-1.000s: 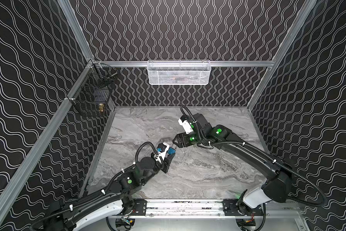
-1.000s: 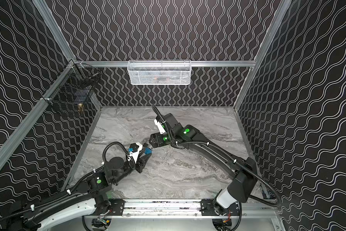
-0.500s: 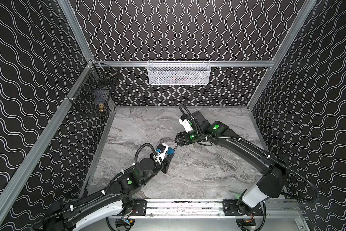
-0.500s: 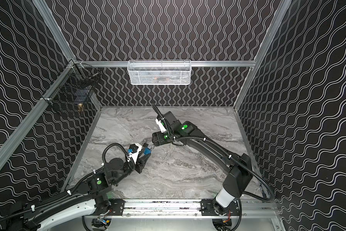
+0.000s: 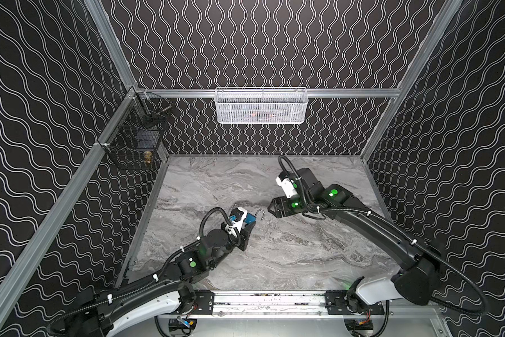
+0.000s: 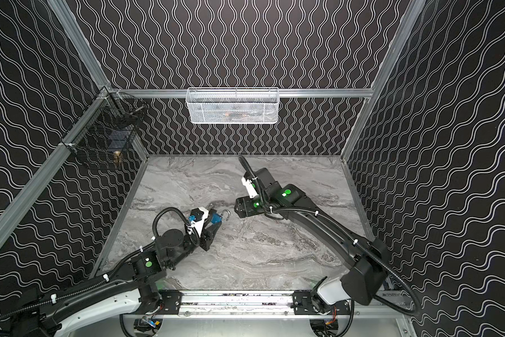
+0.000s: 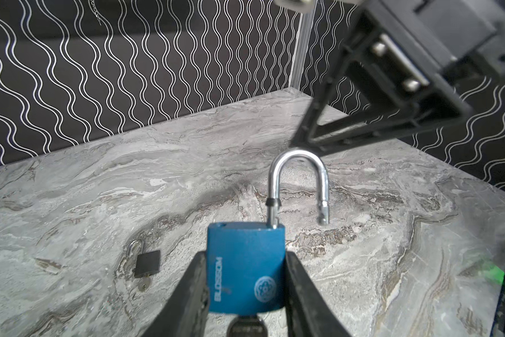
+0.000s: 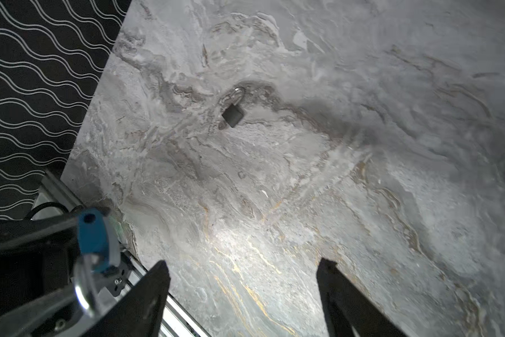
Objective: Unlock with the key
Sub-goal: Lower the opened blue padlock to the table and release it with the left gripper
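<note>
Padlock (image 7: 245,271) clamped in raised left gripper (image 5: 247,224); right gripper (image 8: 242,264) hovers beside, wide, empty.

Left arm (image 5: 146,287) and right arm (image 5: 373,226): black segments, white shells (image 5: 375,290) toward 6 o'clock, green status lights (image 5: 333,192), corrugated black cable loops (image 5: 216,208), white zip ties (image 5: 110,297), silver screws (image 7: 411,85).

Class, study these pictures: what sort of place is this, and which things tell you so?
Most likely a robotics test cell: an aluminium frame with patterned panels encloses a marble-look tabletop, and a left arm and right arm sit on a front rail.
</note>
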`<control>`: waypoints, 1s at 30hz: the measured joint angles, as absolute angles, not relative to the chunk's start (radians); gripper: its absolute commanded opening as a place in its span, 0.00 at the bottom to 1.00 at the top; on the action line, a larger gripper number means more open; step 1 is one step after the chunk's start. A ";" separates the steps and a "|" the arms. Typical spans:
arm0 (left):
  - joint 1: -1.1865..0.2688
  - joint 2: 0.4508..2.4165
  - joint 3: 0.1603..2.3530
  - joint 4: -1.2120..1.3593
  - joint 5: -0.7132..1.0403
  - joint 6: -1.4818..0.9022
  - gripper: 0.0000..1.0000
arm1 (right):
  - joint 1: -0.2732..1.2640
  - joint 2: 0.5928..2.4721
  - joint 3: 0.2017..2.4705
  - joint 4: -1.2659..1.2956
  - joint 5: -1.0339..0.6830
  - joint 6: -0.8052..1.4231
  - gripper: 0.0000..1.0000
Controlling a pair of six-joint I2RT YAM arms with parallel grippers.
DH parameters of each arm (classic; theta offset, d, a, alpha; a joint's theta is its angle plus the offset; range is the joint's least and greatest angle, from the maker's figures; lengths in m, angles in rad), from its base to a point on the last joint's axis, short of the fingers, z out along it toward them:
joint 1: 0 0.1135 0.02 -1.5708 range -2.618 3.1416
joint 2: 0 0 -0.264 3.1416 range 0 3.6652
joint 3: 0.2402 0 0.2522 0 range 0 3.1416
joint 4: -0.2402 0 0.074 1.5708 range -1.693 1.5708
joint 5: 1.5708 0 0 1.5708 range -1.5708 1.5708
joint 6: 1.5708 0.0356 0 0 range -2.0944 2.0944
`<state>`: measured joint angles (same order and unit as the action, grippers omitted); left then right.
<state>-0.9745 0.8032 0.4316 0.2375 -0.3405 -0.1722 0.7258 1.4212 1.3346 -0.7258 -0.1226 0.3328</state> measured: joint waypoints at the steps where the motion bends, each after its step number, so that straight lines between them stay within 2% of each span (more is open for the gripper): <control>1: -0.974 0.818 0.442 0.236 -0.344 -0.186 0.00 | 0.716 1.398 1.306 -0.723 -0.118 0.334 0.82; 12: -1.010 1.163 0.696 0.031 -0.362 -0.485 0.00 | 0.509 1.134 0.983 -0.614 -0.083 0.446 0.84; 23: -1.135 1.618 1.018 -0.276 -0.406 -0.853 0.00 | 0.337 1.070 0.828 -0.554 -0.086 0.488 0.85; 30: -1.185 1.809 1.164 -0.385 -0.437 -0.947 0.00 | 0.276 1.051 0.778 -0.506 -0.104 0.500 0.85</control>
